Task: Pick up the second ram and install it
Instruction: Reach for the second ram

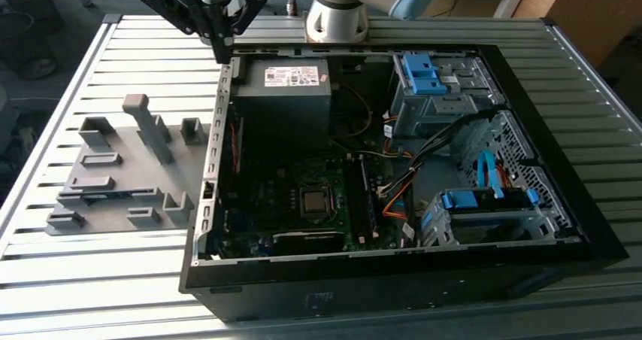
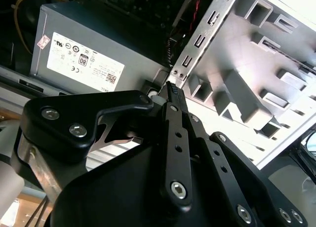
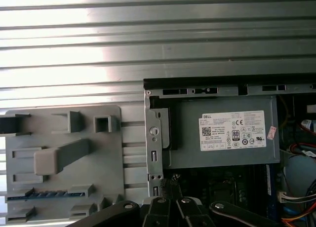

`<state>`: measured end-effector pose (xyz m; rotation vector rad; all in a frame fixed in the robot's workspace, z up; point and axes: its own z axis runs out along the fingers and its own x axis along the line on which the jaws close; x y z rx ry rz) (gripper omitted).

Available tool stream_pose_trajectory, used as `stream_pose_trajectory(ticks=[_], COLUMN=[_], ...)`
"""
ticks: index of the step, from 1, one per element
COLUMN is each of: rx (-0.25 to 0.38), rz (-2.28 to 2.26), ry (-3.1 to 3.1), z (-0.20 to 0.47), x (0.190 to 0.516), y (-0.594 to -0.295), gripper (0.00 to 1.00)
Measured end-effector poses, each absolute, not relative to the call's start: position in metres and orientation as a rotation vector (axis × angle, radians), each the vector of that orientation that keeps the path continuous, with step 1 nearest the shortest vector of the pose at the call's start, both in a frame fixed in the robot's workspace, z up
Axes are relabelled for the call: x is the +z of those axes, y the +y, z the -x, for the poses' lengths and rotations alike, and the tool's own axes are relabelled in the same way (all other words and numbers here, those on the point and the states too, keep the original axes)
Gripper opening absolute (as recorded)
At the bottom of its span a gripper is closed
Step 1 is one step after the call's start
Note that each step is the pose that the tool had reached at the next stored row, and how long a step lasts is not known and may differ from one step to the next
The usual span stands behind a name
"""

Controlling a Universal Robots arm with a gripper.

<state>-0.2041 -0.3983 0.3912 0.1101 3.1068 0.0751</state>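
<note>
Hovering pincer beside case wall

— Where's your tool?
— Your tool hangs pointing straight down, its fingers pressed together, nothing between them.
— And your arm?
— Your arm stands upright, just to the exterior view's right of the tool.

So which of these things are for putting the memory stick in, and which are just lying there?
For the job:
long thin blue circuit-board stick
grey plastic holder tray it sits in
black robot gripper
open black computer case

Just lying about:
grey metal power supply box
bright blue plastic drive latches
ribbed metal table
</note>
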Motion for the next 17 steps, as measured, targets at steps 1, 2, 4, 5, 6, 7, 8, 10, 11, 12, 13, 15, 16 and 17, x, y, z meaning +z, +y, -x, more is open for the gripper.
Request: stream_pose_trajectory(ticks=[1,2,4,5,6,7,8,10,11,12,13,15,16,17], rx=[0.075,0.075,0.075,0.075,0.075,0.075,0.075,0.075,0.075,0.075,0.075,0.075,0.075,0.075], rz=[-0.11,-0.11,-0.11,-0.11,-0.11,-0.11,-0.11,-0.11,-0.11,-0.11,-0.11,-0.11,-0.11,-0.11], ry=[3.107,3.107,3.107,3.107,3.107,3.107,3.107,3.107,3.107,3.107,3.107,3.107,3.107,3.107], z=[0.2044,0.2048,0.2055,0.2058,0.2062,0.2065,0.2069,0.2077,0.2081,0.2085,0.209,0.2098,0.2102,0.2106], x=[0.3912,0.3912,0.3912,0.3912,0.3912,0.3912,0.3911,0.3911,0.3911,0.3911,0.3911,0.3911,0.391,0.3911], y=[-0.3983,-0.3983,-0.3983,-0.3983,-0.3983,-0.3983,-0.3983,-0.3983,-0.3983,-0.3983,-0.3983,-0.3983,-0.3983,-0.3983], gripper=[0.11,0.11,0.11,0.11,0.11,0.11,0.11,0.11,0.11,0.11,0.11,0.11,0.11,0.11])
